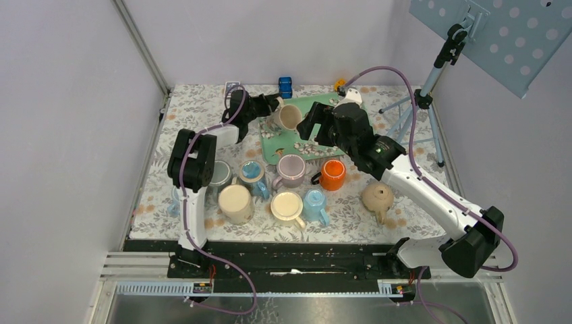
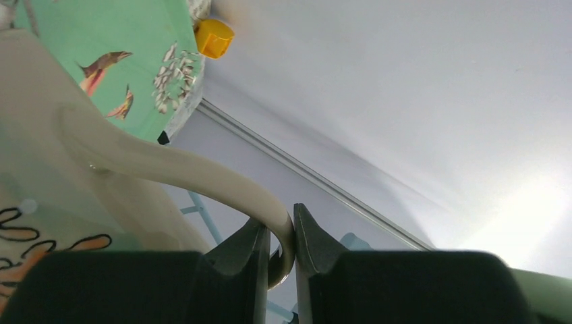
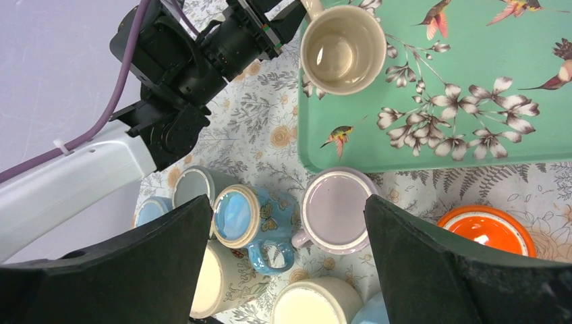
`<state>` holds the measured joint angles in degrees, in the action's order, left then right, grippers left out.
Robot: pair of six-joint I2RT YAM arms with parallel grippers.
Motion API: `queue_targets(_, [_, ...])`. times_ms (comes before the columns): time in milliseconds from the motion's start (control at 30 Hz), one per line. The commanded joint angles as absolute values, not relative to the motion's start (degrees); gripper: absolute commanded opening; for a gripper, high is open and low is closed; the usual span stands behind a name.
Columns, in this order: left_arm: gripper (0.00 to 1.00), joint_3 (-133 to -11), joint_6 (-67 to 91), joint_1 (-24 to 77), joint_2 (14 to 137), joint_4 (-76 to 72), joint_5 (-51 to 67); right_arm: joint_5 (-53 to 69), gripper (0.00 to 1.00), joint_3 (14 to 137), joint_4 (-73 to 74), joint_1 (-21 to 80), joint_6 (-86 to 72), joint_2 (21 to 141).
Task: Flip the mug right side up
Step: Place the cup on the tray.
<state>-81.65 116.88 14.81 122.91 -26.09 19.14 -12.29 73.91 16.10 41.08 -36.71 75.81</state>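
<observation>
A cream mug (image 1: 289, 117) is over the left end of the green tray (image 1: 311, 150), tipped so its mouth faces the right arm's camera (image 3: 342, 48). My left gripper (image 1: 274, 103) is shut on the mug's handle (image 2: 175, 169); the wrist view has the curved handle pinched between the two dark fingers (image 2: 313, 246). My right gripper (image 3: 289, 250) is open wide, hovering above the row of mugs with nothing between its fingers. In the top view its head sits over the tray's middle (image 1: 317, 126).
Several upside-down mugs stand in front of the tray: lilac (image 1: 291, 169), orange (image 1: 332, 173), blue butterfly (image 3: 260, 216), cream ones (image 1: 235, 202), light blue (image 1: 315, 203). A tan teapot (image 1: 378, 198) sits at the right. A tripod (image 1: 419, 101) stands at the back right, a blue block (image 1: 285, 86) at the back.
</observation>
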Motion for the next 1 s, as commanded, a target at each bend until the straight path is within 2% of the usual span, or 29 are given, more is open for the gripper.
queue_targets(0, [0.00,-85.64,130.25,13.40,125.55,-38.18,21.15,-11.63,0.91,73.65,16.30,40.78,-36.83,74.64])
queue_targets(567, [0.00,-88.35,132.20,10.91,131.12,-36.74,19.53,-11.40,0.91,74.44,17.64,40.79,-37.27,75.54])
queue_targets(967, [0.13,-89.05,133.22,9.65,133.54,-37.23,19.51,-10.66,0.90,74.71,17.32,40.80,-37.48,76.43])
